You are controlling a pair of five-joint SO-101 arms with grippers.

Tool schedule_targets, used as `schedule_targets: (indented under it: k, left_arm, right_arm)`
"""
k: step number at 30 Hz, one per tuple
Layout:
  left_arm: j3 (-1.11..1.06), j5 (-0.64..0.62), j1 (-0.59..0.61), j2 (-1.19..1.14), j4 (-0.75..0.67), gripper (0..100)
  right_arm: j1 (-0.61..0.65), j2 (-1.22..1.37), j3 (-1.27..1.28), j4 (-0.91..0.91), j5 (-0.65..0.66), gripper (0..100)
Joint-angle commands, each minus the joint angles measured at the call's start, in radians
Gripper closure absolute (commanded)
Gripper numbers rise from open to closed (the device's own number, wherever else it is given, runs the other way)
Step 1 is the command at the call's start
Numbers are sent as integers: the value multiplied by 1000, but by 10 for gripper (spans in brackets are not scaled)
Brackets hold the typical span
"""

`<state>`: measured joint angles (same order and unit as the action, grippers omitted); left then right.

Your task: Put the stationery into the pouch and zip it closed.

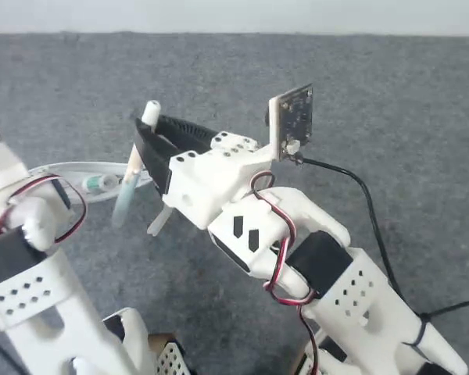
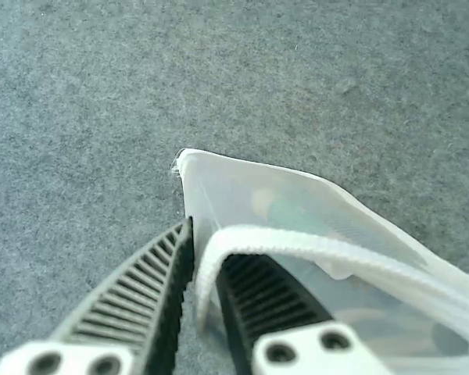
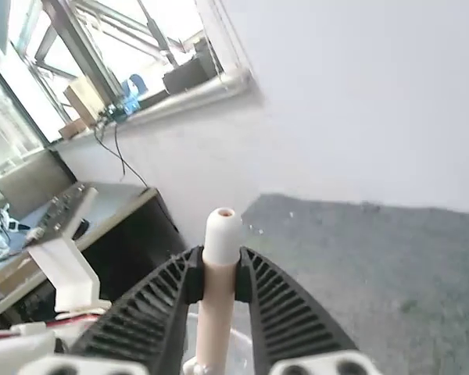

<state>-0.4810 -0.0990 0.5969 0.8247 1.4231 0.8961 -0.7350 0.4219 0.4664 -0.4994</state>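
Observation:
A translucent white pouch (image 1: pixel 72 170) is held above the grey carpet at the left, its mouth open. My left gripper (image 2: pixel 202 251) is shut on the pouch's white zipper rim (image 2: pixel 297 246) at one end. A greenish item (image 2: pixel 285 211) shows through the pouch wall (image 2: pixel 242 191); it also appears in the high view as a small teal and white piece (image 1: pixel 102 182). My right gripper (image 1: pixel 152 152) is shut on a pen (image 1: pixel 128 186) with a white cap and a teal lower end. The pen hangs tilted over the pouch's near end. The right wrist view shows the pen (image 3: pixel 218 262) held upright between the jaws.
Grey carpet (image 1: pixel 359 117) covers the table all around. The left arm's white body (image 1: pixel 23 242) stands at the front left, the right arm's body (image 1: pixel 320 266) at the front right with a black cable (image 1: pixel 371 211) trailing beside it.

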Motion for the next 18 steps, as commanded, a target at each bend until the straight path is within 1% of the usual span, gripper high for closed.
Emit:
schedule_targets:
  k: [1,4,12,15,18]
  left_arm:
    - [2,-15,-12,2,-25,989]
    - [2,-15,-12,2,-25,989]
    - [2,-15,-12,2,-25,989]
    - [2,-15,-12,2,-25,989]
    - [2,-15,-12,2,-25,989]
  right_arm:
    - [4,-35,3,-76,12,992]
    - [4,-35,38,-180,12,992]
    - [2,-35,229,-541,14,992]
    - [2,-33,278,-631,14,992]
    - [2,-2,295,-677,14,992]
